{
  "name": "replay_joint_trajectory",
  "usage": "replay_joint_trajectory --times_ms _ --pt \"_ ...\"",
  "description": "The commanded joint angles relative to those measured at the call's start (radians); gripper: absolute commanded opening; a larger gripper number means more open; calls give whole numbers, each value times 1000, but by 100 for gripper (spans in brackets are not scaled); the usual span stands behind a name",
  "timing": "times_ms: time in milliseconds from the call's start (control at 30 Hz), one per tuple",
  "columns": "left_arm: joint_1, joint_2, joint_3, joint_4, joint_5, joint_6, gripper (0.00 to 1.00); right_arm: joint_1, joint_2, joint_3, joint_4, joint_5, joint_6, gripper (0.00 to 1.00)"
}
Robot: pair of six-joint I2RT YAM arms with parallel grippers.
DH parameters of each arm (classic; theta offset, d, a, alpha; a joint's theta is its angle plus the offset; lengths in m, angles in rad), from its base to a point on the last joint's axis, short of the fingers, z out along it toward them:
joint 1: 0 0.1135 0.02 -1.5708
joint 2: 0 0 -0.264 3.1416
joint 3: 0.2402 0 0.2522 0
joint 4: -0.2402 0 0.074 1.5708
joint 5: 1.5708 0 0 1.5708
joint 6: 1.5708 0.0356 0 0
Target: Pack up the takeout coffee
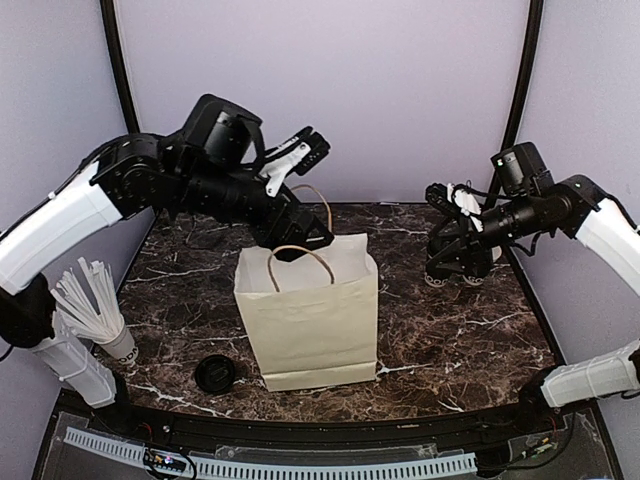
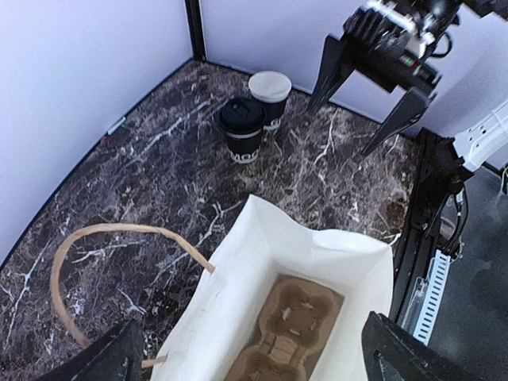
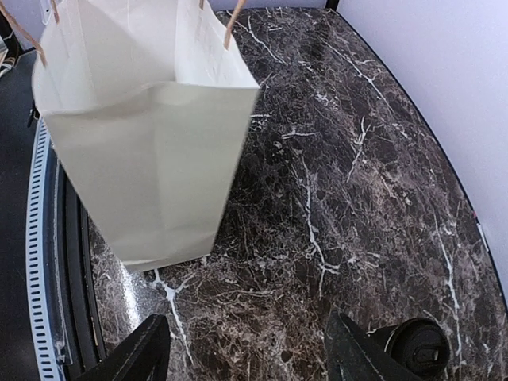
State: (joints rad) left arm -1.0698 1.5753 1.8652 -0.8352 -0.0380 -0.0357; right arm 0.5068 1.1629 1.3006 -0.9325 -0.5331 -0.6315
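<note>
At the near left of the dark marble bench stands a white paper cup of white wrapped straws, and right of it lies a loose flat black lid. The left end effector hangs over the mouth of the cream paper bag with brown cord handles. Its fingers are spread wide and hold nothing. A brown cardboard cup carrier sits inside the bag. At the far right stands the takeout coffee, lidded, just beside a matching black cup with a bare white top. The right end effector hovers near these 2 cups, touching neither, its fingers apart and empty.
</note>
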Motion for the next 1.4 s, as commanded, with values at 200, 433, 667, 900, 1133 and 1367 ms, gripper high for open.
replay_joint_trajectory --times_ms 200,433,667,900,1133,1367 --pt "-4 -322 -348 308 -258 -29 99 -38 -49 -63 90 -129 47 68" --pt "-4 -351 -432 333 -257 -55 99 -57 -32 -83 110 -173 53 68" --pt "-4 -293 -350 344 -229 -14 99 -56 16 -26 87 -318 77 71" --pt "-4 -255 -164 1 -445 -35 99 -42 16 -47 103 -361 70 71" --pt "-4 -382 -253 -125 -113 -72 99 -40 15 -96 130 -363 59 71" --pt "-4 -551 -499 18 147 -43 94 -35 19 -98 123 -374 55 71"
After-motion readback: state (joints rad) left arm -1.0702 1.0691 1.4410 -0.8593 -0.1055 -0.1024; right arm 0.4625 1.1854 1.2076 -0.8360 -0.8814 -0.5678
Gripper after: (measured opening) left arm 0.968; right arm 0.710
